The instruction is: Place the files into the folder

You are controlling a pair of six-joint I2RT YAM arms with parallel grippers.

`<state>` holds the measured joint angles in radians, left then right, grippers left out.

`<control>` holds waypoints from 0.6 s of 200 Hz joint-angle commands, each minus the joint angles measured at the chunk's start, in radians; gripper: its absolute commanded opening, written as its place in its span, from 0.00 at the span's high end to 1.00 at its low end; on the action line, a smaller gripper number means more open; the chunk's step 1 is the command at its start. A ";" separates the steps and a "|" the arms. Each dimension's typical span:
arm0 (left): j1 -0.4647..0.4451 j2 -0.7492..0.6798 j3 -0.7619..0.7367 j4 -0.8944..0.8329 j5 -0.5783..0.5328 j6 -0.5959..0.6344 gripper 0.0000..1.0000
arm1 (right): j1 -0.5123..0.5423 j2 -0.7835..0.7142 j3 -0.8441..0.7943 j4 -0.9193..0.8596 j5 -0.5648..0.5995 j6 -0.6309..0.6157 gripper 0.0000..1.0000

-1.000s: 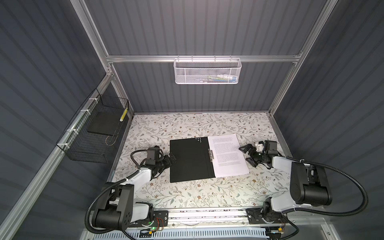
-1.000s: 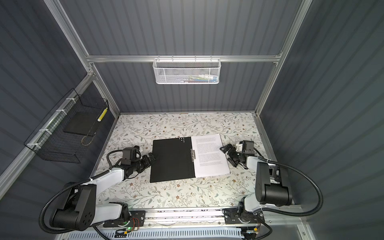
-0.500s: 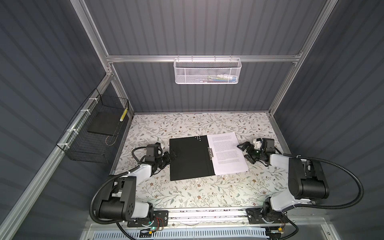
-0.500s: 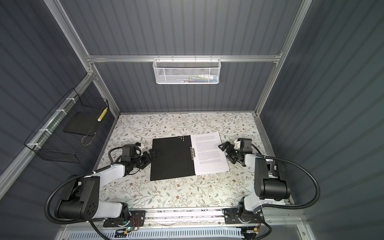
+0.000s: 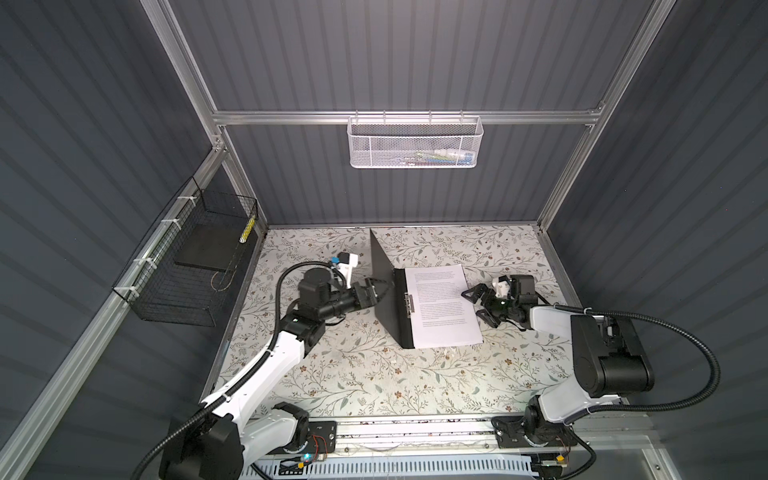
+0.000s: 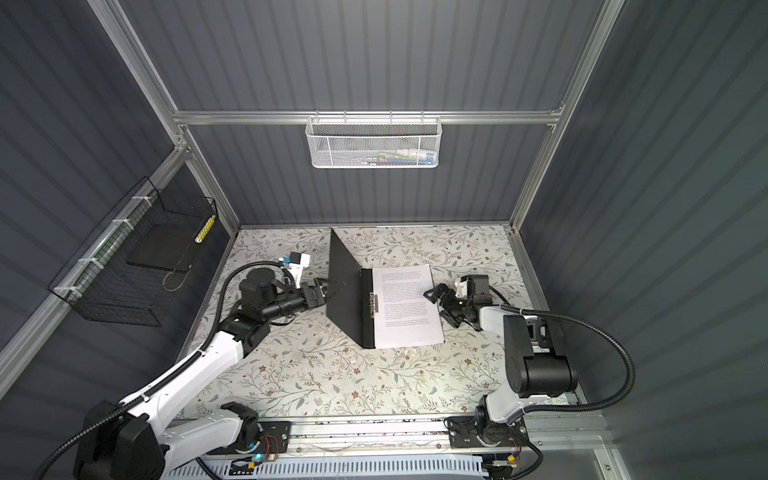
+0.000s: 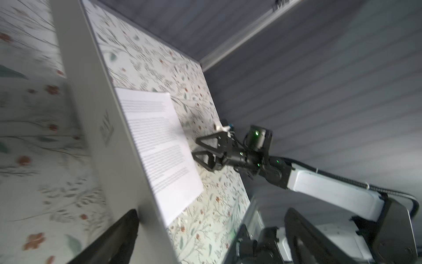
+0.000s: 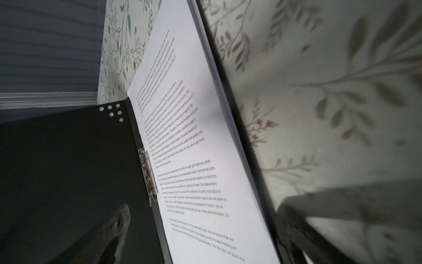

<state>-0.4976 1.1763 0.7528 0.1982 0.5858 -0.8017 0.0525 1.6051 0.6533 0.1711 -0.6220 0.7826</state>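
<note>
Folder cover looked stiff and light, leaning on the left gripper, jaws spread; I'd push its free edge. Right gripper hovered spread beside the floppy files.

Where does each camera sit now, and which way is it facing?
Top views: overhead at front, looking down on the table; both arms, left gripper, right gripper show.
Left wrist: outside the folder's tilted cover, facing files and right gripper; own finger shows.
Right wrist: low beside the files, facing folder's black inside; own fingers blurred.
Shared: both wrists see the files.
</note>
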 commanded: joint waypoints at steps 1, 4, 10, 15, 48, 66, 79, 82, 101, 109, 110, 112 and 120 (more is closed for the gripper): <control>-0.136 0.143 0.093 0.052 -0.055 -0.017 0.00 | 0.023 0.019 0.009 0.026 -0.076 0.099 0.01; -0.156 0.178 0.110 0.056 -0.066 -0.012 0.00 | 0.015 0.010 0.006 0.031 -0.074 0.110 0.01; -0.197 0.232 0.143 0.068 -0.084 -0.008 0.00 | -0.007 -0.019 -0.009 0.044 -0.060 0.136 0.01; -0.230 0.274 0.169 0.083 -0.101 -0.003 0.00 | -0.036 -0.049 -0.028 0.051 -0.048 0.156 0.01; -0.366 0.569 0.339 0.180 -0.123 -0.026 0.00 | -0.234 -0.308 -0.080 -0.056 -0.017 0.145 0.01; -0.406 0.695 0.434 0.202 -0.085 -0.043 0.00 | -0.288 -0.418 -0.030 -0.241 0.026 0.059 0.01; -0.407 0.695 0.451 0.218 -0.083 -0.045 0.00 | -0.318 -0.493 -0.025 -0.297 0.039 0.031 0.01; -0.406 0.685 0.447 0.218 -0.089 -0.038 0.00 | -0.325 -0.515 -0.024 -0.305 0.040 0.027 0.01; -0.381 0.584 0.439 0.136 -0.101 0.050 0.00 | -0.351 -0.584 -0.020 -0.330 0.019 -0.004 0.01; -0.359 0.528 0.413 0.103 -0.107 0.086 0.00 | -0.352 -0.602 -0.012 -0.341 0.013 -0.021 0.01; -0.357 0.520 0.410 0.098 -0.110 0.090 0.00 | -0.352 -0.602 -0.011 -0.344 0.014 -0.023 0.01; -0.349 0.507 0.398 0.092 -0.115 0.098 0.00 | -0.354 -0.606 -0.008 -0.349 0.017 -0.027 0.01; -0.315 0.436 0.352 0.053 -0.151 0.132 0.00 | -0.353 -0.621 0.001 -0.371 0.034 -0.044 0.01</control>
<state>-0.8890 1.8183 1.1568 0.3058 0.4862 -0.7895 -0.2955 1.0145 0.6220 -0.0795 -0.6022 0.8173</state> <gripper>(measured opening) 0.998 0.989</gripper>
